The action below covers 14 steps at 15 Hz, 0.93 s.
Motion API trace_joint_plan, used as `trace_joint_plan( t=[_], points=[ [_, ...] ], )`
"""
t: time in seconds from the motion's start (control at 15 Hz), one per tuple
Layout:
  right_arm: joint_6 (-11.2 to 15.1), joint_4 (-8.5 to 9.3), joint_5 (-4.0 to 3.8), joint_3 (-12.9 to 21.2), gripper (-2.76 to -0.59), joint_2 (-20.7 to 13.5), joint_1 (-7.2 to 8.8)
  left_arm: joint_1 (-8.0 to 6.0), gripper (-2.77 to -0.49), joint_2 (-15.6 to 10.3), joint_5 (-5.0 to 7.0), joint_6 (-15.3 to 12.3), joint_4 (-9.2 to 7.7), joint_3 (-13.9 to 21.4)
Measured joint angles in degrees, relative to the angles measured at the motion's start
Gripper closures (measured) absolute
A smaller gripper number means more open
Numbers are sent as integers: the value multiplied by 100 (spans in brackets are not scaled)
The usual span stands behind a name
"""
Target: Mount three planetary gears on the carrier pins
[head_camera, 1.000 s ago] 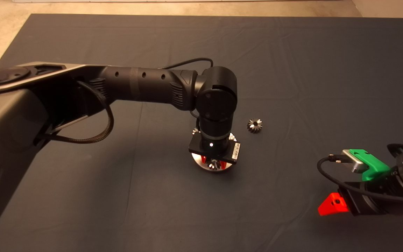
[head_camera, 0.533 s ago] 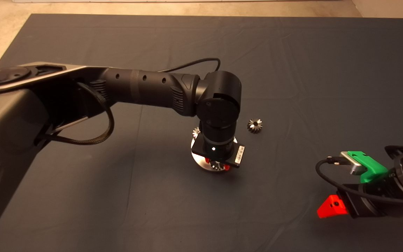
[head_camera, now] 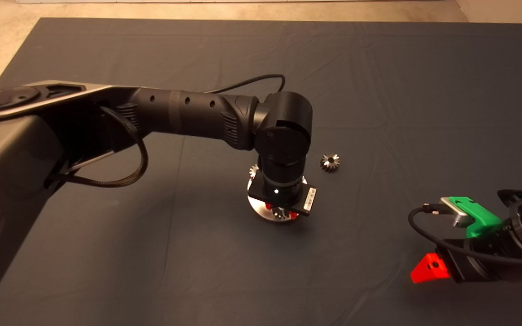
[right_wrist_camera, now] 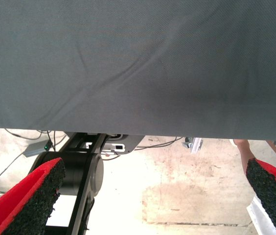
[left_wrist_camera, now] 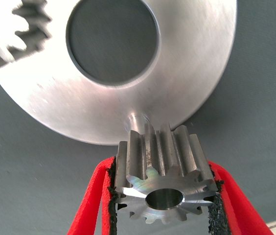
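The left gripper (left_wrist_camera: 163, 196) clamps a planetary gear (left_wrist_camera: 163, 183) just above a carrier pin (left_wrist_camera: 136, 121) at the disc's (head_camera: 261, 212) six o'clock edge. Two gears sit installed; another (head_camera: 330, 162) lies at two o'clock. The right gripper (right_wrist_camera: 152, 196) waits open

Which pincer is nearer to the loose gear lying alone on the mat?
Left. The left pincer is over the disc, beside the loose gear; the right pincer waits apart at the mat's lower right edge.

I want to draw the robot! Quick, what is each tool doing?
Left tool: closed on a planetary gear, over the disc.
Right tool: open, holding nothing, parked at the mat's edge.
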Motion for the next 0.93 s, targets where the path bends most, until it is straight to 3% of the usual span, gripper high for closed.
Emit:
trace_joint_plan(
  t=[0.27,0.93],
  points=[
    [0,0,0,0,-276,0,0,107,-86,-2,16,111,90,-132],
    [0,0,0,0,-276,2,-2,106,-86,0,18,111,96,-157]
  ],
)
